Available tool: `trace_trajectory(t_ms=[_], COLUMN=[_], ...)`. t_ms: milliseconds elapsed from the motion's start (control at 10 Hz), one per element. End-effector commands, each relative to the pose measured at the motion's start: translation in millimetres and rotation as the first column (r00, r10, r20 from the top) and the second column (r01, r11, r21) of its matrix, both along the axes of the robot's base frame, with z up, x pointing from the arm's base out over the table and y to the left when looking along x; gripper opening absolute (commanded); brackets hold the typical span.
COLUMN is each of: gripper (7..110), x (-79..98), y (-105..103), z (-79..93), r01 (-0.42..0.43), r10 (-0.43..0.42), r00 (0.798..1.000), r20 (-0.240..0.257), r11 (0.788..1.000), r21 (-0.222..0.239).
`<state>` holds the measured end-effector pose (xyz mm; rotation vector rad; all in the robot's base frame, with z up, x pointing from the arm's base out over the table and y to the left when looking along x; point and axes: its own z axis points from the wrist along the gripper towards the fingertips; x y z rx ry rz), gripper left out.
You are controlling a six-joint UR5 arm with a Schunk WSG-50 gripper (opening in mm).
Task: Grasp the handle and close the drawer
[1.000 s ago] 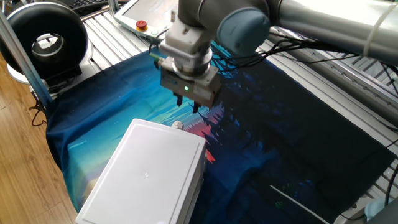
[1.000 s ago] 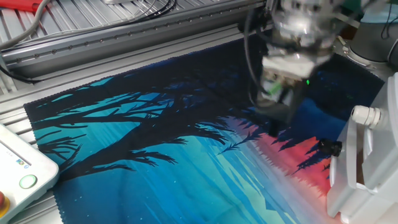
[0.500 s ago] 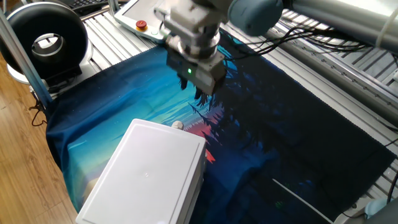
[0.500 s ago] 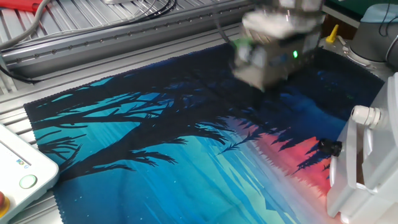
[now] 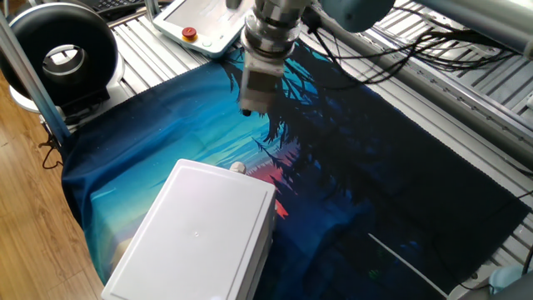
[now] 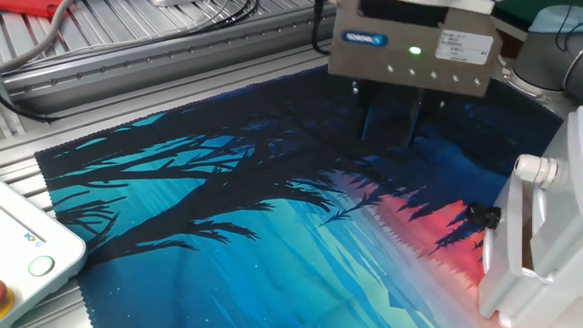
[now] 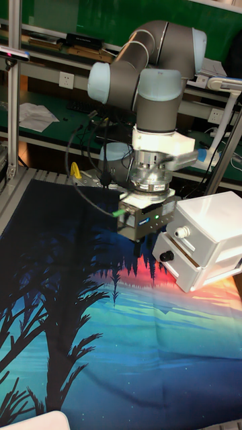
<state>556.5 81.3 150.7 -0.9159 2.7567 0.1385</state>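
Drawer at right of tall view, front panel ajar: not closed. Handle ungrasped. End effector hangs just left of handle, holds nothing; fingers apart, apparently. Grasp and push remain.

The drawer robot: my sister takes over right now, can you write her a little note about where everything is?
Gripper: hangs above the printed cloth, holding nothing, fingers pointing down with a gap between them.
Drawer: in the white box on the cloth, front panel sticking out a bit, so not shut yet.
Handle: small black knob on the drawer front, beside the gripper, untouched.
Done: nothing on the drawer so far.
Left: bring the gripper to the handle, grasp it, push the drawer closed.
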Motion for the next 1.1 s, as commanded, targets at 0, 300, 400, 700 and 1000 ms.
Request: trace_trajectory(t_ms=[0,300,400,700,1000], gripper=[44,44,44,44,44], x=[-5.8,-1.0,-4.6,-18.7,-18.3], y=[5.1,-20.2,-36.5,-66.2,-62.3], z=[5.0,1.3,0.8,1.0,-1.3], r01=[0.333,0.388,0.430,0.589,0.667], r10=[-0.325,-0.388,-0.434,-0.603,-0.677], r00=[0.940,0.919,0.899,0.796,0.733], r20=[-0.106,-0.065,-0.053,-0.043,-0.066], r11=[0.940,0.921,0.900,0.789,0.734], r21=[0.069,-0.017,-0.074,-0.174,-0.129])
